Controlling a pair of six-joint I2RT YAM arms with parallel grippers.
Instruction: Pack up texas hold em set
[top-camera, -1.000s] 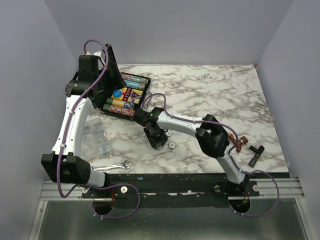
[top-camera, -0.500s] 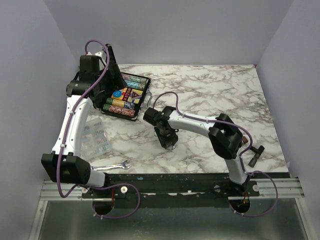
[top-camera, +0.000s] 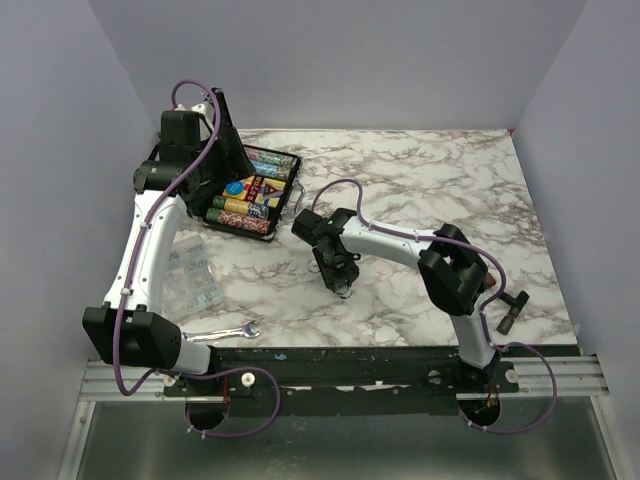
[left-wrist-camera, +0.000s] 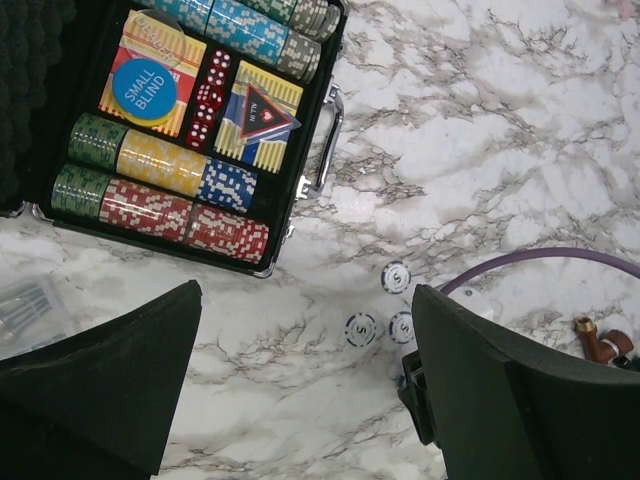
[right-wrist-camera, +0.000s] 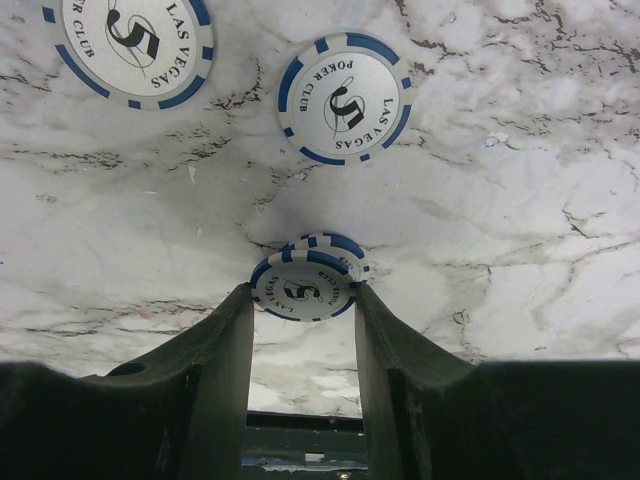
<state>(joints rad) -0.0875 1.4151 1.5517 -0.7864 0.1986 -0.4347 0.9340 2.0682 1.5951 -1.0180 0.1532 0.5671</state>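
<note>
The black hinged case (top-camera: 292, 186) lies open at the back left, also in the left wrist view (left-wrist-camera: 318, 120). It holds rows of multicoloured chips (left-wrist-camera: 165, 190), the yellow-blue card box (left-wrist-camera: 262, 115) and the dark red triangle (left-wrist-camera: 268, 116). Three whitish chips (left-wrist-camera: 360, 329) lie on the marble right of the case. My right gripper (right-wrist-camera: 305, 290) (top-camera: 343, 285) is down at the table, shut on a whitish blue-edged chip (right-wrist-camera: 302, 288), with a second chip just behind it. Two more chips (right-wrist-camera: 342, 98) lie beyond. My left gripper (left-wrist-camera: 305, 295) is open and empty, high above the case's front edge.
A silver wrench (top-camera: 225, 333) lies by the left arm's base. A clear plastic box (top-camera: 190, 270) sits under the left arm. A brown tap-shaped piece (left-wrist-camera: 600, 340) and a black piece (top-camera: 512, 308) lie at the right, near the table's front edge.
My right gripper has moved to the right, and its elbow has swung right. The left arm has not moved.
</note>
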